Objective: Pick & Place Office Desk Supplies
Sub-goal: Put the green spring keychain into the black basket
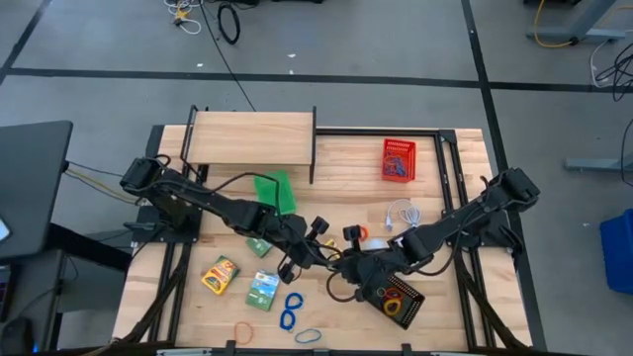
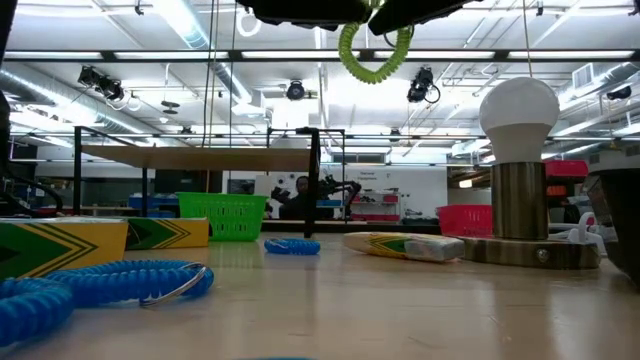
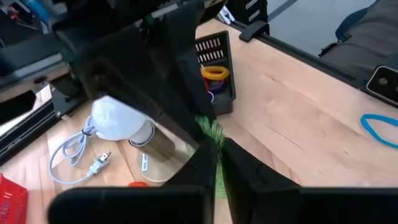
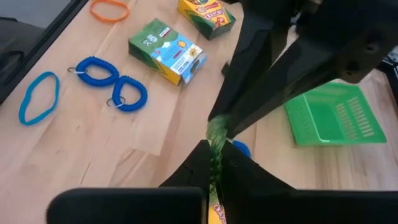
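Note:
A green coiled loop hangs high over the middle of the table, between my two grippers. My left gripper reaches in from the table's left and is shut on it. My right gripper comes from the right, meets it tip to tip and is shut on the same loop. On the wood lie three blue coiled loops, a blue band, an orange band and printed crayon packets. The black mesh basket holds orange and yellow loops. My left gripper pinches a stretch of the green loop's coil between its two fingers, slanting down from the table's left. The loop is lifted clear of the table. My right gripper pinches the coil right beside the left fingers, slanting down from the table's right. The rest of the loop hangs below both grippers as an open ring.
A white bulb-shaped thing on a metal stem with a white cord stands just behind the grippers. Farther back are a red basket, a green basket and a wooden shelf.

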Available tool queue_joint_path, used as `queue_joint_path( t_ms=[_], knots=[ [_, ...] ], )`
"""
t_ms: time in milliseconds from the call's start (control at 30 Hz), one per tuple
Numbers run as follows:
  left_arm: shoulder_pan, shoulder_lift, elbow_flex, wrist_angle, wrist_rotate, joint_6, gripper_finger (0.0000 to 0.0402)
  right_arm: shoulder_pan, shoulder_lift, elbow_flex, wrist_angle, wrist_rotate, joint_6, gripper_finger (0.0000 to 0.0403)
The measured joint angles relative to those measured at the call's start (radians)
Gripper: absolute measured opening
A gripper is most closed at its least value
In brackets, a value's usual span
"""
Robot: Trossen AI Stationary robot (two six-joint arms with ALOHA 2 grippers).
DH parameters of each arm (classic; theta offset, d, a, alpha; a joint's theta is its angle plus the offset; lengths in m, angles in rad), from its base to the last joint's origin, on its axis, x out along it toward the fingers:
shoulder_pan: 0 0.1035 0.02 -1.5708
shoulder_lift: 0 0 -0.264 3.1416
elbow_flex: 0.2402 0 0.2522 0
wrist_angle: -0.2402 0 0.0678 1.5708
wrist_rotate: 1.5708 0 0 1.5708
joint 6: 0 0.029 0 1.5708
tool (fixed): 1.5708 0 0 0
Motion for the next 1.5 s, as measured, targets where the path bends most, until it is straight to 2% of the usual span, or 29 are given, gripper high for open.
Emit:
queue_joint_path(
  t_ms=[200, 367, 467, 567, 667, 867, 1000, 1167, 1267, 1500],
  knots=[
    [0.000, 0.000, 0.000, -0.052, -0.024, -0.031, 0.0082, 0.023, 0.000, 0.000, -0.063, -0.003, 0.041, 0.0014],
    [0.001, 0.000, 0.000, -0.064, -0.087, -0.070, 0.0108, 0.054, 0.000, 0.000, -0.107, -0.008, 0.099, 0.0014],
    [0.013, 0.000, 0.000, -0.129, -0.085, -0.094, 0.0119, 0.078, 0.001, 0.000, -0.168, -0.060, 0.167, 0.0014],
    [0.033, -0.002, -0.034, -0.158, -0.066, -0.131, 0.0126, 0.110, 0.001, 0.000, -0.262, -0.110, 0.258, 0.0014],
    [0.057, -0.002, -0.090, -0.166, -0.031, -0.167, 0.0129, 0.146, 0.001, 0.000, -0.345, -0.116, 0.356, 0.0013],
    [0.094, -0.002, -0.214, -0.051, -0.009, -0.218, 0.0130, 0.196, 0.001, 0.000, -0.470, -0.200, 0.520, 0.0013],
    [0.100, -0.002, -0.259, 0.029, -0.012, -0.218, 0.0130, 0.218, 0.001, 0.000, -0.532, -0.254, 0.601, 0.0013],
    [0.097, -0.002, -0.270, 0.013, 0.011, -0.222, 0.0130, 0.224, 0.003, 0.000, -0.576, -0.290, 0.673, 0.0013],
    [0.098, -0.002, -0.272, -0.025, 0.022, -0.238, 0.0133, 0.225, 0.003, 0.000, -0.583, -0.319, 0.711, 0.0039],
    [0.098, 0.022, -0.271, -0.076, 0.023, -0.272, 0.0183, 0.225, 0.003, 0.000, -0.592, -0.390, 0.729, 0.0152]
  ],
)
